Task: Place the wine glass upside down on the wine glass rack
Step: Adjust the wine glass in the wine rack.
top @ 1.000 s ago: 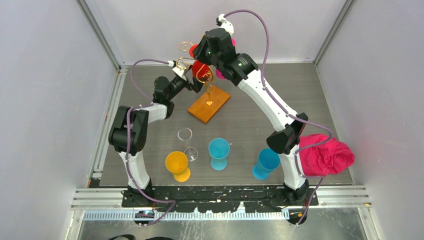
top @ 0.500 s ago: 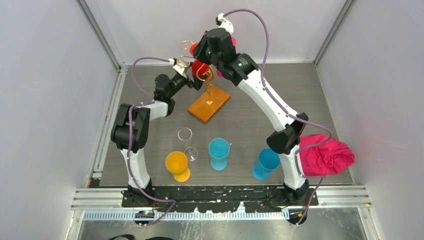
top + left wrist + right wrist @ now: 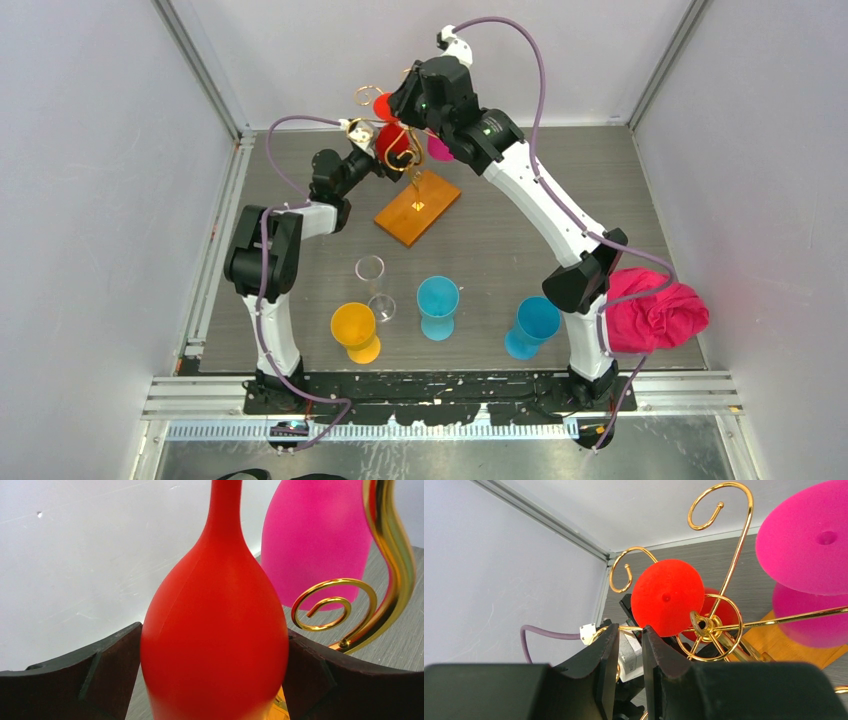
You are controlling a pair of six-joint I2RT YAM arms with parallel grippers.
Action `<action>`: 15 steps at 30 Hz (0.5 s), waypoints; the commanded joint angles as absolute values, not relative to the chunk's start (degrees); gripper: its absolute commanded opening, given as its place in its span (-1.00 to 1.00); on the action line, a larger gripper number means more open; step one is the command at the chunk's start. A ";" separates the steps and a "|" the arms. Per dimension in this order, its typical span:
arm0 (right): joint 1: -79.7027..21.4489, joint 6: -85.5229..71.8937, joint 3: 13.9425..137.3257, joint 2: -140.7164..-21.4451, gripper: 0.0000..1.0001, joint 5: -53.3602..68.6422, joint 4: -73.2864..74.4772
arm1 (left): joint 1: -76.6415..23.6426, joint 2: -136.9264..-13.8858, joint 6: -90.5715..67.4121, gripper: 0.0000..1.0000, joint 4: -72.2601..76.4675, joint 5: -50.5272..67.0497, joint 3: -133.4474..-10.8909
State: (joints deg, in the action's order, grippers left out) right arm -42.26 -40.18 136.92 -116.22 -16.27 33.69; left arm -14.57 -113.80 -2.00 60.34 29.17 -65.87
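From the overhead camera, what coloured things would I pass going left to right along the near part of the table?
Yellow wine glass → teal wine glass → blue wine glass → crumpled pink cloth.

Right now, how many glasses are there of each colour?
Red glass: 1
Pink glass: 1
Clear glass: 1
Yellow glass: 1
Blue glasses: 2
Total: 6
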 commanded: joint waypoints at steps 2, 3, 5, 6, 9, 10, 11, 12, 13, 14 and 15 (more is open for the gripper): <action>-42.36 -39.02 135.52 -111.60 -0.42 -16.24 30.07 | -15.20 -113.77 -0.26 0.84 63.69 25.99 -68.03; -42.36 -39.00 135.26 -111.47 -0.42 -16.26 29.92 | -15.20 -113.70 -0.26 0.83 64.12 25.42 -67.76; -42.38 -39.02 134.76 -111.27 -0.42 -16.31 29.60 | -15.21 -113.54 -0.26 0.80 65.00 24.50 -67.19; -42.39 -39.05 134.72 -111.25 -0.42 -16.27 29.46 | -15.21 -113.38 -0.26 0.78 65.41 23.95 -66.92; -42.37 -39.17 134.63 -111.29 -0.43 -16.19 29.27 | -15.21 -113.20 -0.26 0.74 66.86 22.74 -66.02; -42.39 -39.18 134.62 -111.43 -0.43 -16.21 29.22 | -15.21 -113.14 -0.26 0.73 67.62 22.61 -65.62; -42.38 -39.18 134.53 -111.32 -0.43 -16.18 29.19 | -15.21 -113.09 -0.26 0.72 68.31 22.13 -65.30; -42.37 -39.20 134.39 -111.30 -0.43 -16.10 29.06 | -15.21 -113.03 -0.26 0.71 68.75 21.19 -65.10; -42.43 -39.18 134.20 -111.17 -0.43 -16.09 28.90 | -15.21 -112.90 -0.26 0.71 69.26 20.70 -64.98; -42.38 -39.20 133.87 -111.11 -0.43 -16.08 28.65 | -15.21 -112.79 -0.37 0.71 69.81 19.93 -64.83; -42.37 -39.19 133.62 -110.92 -0.43 -16.08 28.39 | -15.21 -112.75 -0.86 0.71 70.30 19.34 -64.78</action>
State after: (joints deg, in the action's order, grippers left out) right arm -42.26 -40.18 133.99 -114.96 -16.29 31.64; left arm -14.96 -113.80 -1.32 62.02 23.22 -64.97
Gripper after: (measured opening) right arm 0.288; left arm 0.860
